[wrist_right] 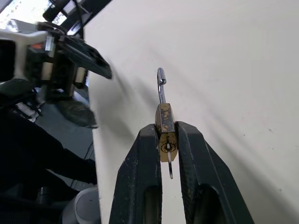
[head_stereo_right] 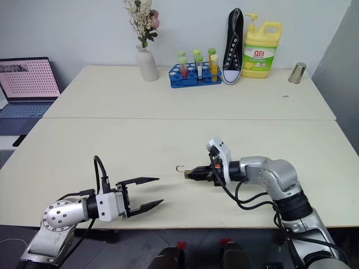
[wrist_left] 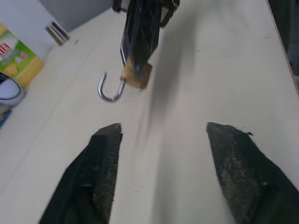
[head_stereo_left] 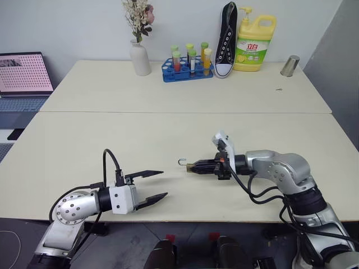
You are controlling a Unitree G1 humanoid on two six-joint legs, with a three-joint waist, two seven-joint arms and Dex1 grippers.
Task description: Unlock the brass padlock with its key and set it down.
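A: Where is the brass padlock [wrist_right: 164, 126] now?

B: It is a little right of the middle in the left eye view, low above the pale worktop [head_stereo_left: 168, 129]. The right pincer [head_stereo_left: 193, 166] is closed on its brass body. The silvery shackle [wrist_left: 108, 90] stands out past the fingertips, swung open like a hook. In the right wrist view a thin key [wrist_right: 169, 163] sits in the keyhole, between the two black fingers.

A: And the left pincer [head_stereo_left: 154, 185]?

B: It is in the lower left of that frame, near the front edge of the worktop. Its fingers are spread wide and hold nothing. It is well apart from the padlock.

A: How will the padlock handle?

B: I judge it is light, hard and stiff, and its smooth metal can slip or turn in the grip. The flat sides of the body are the good place to hold, not the thin shackle, which swings.

A: Is there room to put it down?

B: Yes, I think so. The worktop around it is bare; the vase [head_stereo_left: 139, 58], the tube rack [head_stereo_left: 188, 70], the shoe [head_stereo_left: 226, 39] and the bottle [head_stereo_left: 256, 43] stand far at the upper part. Only the front edge is rather near.
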